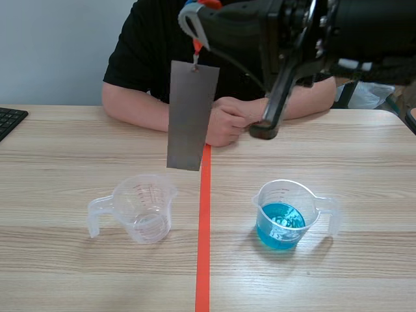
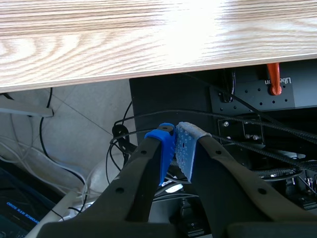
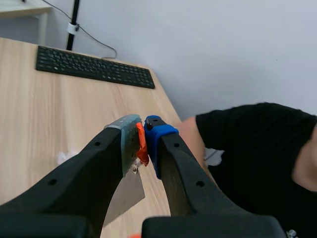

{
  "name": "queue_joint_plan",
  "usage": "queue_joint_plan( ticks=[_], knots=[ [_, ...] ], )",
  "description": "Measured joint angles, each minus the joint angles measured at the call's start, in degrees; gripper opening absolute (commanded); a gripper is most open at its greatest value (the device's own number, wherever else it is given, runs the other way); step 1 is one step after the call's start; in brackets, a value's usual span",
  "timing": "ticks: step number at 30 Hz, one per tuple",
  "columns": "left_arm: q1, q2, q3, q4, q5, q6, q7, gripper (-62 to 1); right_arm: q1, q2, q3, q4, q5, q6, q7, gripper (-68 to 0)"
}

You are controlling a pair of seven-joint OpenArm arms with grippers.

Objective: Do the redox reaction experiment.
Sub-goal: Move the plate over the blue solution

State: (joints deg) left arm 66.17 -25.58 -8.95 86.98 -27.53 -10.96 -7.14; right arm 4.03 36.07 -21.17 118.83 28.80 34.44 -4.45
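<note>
A grey metal sheet (image 1: 192, 117) hangs upright above the table's middle, its lower edge over the far rim of an empty clear measuring cup (image 1: 144, 209). It hangs from an orange tab (image 3: 142, 145), and my right gripper (image 3: 141, 144) is shut on that tab; part of the sheet (image 3: 126, 196) shows below its fingers. The right arm (image 1: 305, 32) stands raised across the top of the scene view. A second clear cup (image 1: 286, 214) holds blue liquid to the right of the tape line. My left gripper (image 2: 176, 144) is shut on nothing, below the table's edge (image 2: 148, 77).
A person in a black shirt sits across the table, hands (image 1: 224, 123) folded just behind the hanging sheet. A black keyboard (image 1: 10, 120) lies at the far left edge. Cables and black equipment (image 2: 257, 114) show under the table in the left wrist view.
</note>
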Motion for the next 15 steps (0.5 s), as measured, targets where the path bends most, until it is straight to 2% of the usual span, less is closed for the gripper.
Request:
queue_joint_plan(
  ticks=[5,10,15],
  knots=[
    [0.0,0.0,0.0,0.0,0.0,0.0,0.0,-56.2,-4.7,0.8,8.7,0.0,1.2,4.6,-0.1,-66.0],
    [0.0,0.0,0.0,0.0,0.0,0.0,0.0,-56.2,-9.9,0.8,17.3,0.0,1.3,8.0,-0.1,-66.0],
    [0.0,0.0,0.0,0.0,0.0,0.0,0.0,-56.2,-14.6,0.8,24.4,0.0,2.2,8.0,-0.1,-66.0]
  ],
)
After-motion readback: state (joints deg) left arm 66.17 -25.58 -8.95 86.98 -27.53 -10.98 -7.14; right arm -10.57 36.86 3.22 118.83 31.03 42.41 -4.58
